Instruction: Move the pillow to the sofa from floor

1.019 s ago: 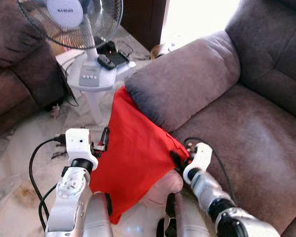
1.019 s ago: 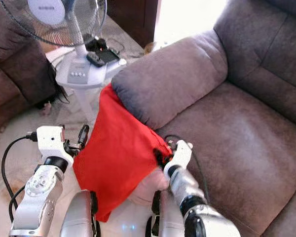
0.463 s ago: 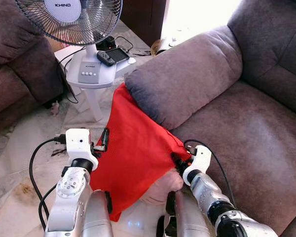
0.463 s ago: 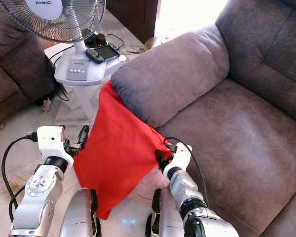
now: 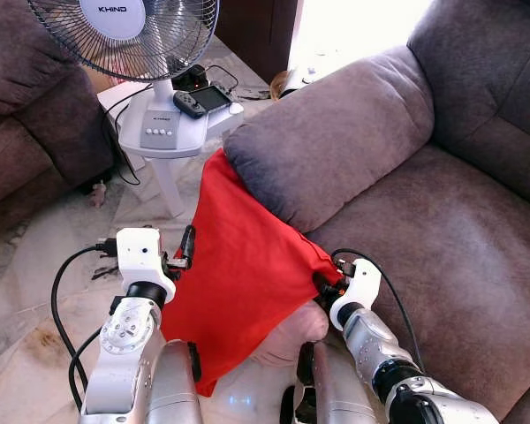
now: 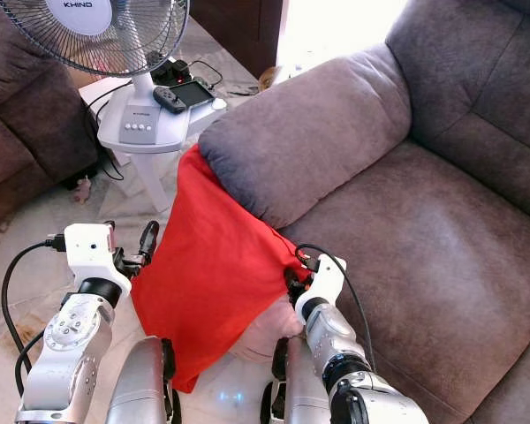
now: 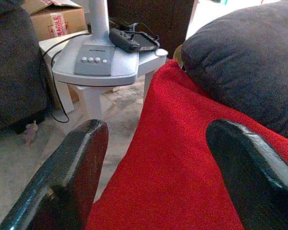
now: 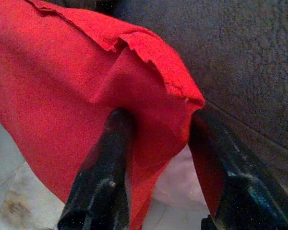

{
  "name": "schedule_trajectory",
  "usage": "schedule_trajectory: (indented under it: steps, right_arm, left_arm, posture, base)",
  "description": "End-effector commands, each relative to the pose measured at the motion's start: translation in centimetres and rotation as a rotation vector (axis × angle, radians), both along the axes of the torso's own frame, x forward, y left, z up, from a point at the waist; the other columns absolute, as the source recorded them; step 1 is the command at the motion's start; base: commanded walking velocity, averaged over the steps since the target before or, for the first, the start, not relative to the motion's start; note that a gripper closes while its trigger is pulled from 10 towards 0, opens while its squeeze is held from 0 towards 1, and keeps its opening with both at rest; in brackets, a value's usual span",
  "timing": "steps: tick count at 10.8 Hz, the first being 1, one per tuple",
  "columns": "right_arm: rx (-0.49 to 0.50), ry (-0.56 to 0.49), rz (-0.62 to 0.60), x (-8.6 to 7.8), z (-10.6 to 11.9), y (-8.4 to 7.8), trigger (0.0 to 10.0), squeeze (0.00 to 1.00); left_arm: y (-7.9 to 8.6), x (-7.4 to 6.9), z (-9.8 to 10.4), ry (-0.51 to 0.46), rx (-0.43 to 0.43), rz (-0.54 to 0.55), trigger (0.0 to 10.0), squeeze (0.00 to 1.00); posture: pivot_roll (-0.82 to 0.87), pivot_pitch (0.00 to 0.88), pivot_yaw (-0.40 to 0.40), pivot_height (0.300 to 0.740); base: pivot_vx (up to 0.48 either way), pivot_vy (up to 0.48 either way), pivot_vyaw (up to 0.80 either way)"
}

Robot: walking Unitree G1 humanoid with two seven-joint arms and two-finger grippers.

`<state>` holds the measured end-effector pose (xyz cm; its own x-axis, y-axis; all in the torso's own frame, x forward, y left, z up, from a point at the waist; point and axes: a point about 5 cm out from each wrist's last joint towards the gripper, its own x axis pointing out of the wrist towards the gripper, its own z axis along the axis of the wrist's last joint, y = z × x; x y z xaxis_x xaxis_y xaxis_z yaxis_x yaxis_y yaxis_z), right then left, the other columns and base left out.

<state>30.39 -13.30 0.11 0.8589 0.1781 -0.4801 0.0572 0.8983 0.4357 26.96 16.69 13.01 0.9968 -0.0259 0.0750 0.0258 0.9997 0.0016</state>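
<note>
The red pillow hangs off the floor, its top corner tucked against the brown sofa's armrest. A pink inner part shows under its lower edge. My right gripper is shut on the pillow's right corner beside the sofa seat; in the right wrist view the red cloth is bunched between the fingers. My left gripper is at the pillow's left edge, open, its fingers spread over the red surface.
A standing fan rises from a white base carrying a game controller, just left of the armrest. Another brown sofa stands at far left, with a cardboard box behind. A black cable loops by my left arm over marble floor.
The camera shifted slightly a second ago, then held. My right gripper edged a little toward the sofa seat with the pillow corner. The left gripper has stayed put.
</note>
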Motion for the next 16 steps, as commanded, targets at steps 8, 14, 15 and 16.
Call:
schedule_trajectory:
  steps: [8,14,15,16]
  right_arm:
    - [0.024,-0.045,0.012,0.8,0.9,0.7,10.0,0.0]
    - [0.026,-0.064,-0.022,1.1,1.2,0.4,0.0,0.0]
    - [0.037,-0.072,-0.027,1.2,1.4,0.4,0.0,0.0]
    - [0.043,-0.069,-0.025,1.2,1.3,0.4,0.0,0.0]
  left_arm:
    - [0.0,-0.2,0.2,-0.004,0.004,0.001,10.0,0.0]
    - [0.0,-0.4,0.4,-0.008,0.012,0.003,10.0,0.0]
    - [0.0,-0.4,0.4,-0.01,0.016,0.001,10.0,0.0]
    - [-0.4,-0.2,0.8,-0.022,0.016,-0.012,10.0,0.0]
  posture:
    - [0.19,0.209,-0.084,0.615]
    - [0.21,0.216,-0.088,0.615]
    - [0.21,0.214,-0.087,0.615]
    - [0.2,0.207,-0.088,0.615]
  base:
    - [0.0,0.0,0.0]
    - [0.0,0.0,0.0]
    - [0.0,0.0,0.0]
    - [0.0,0.0,0.0]
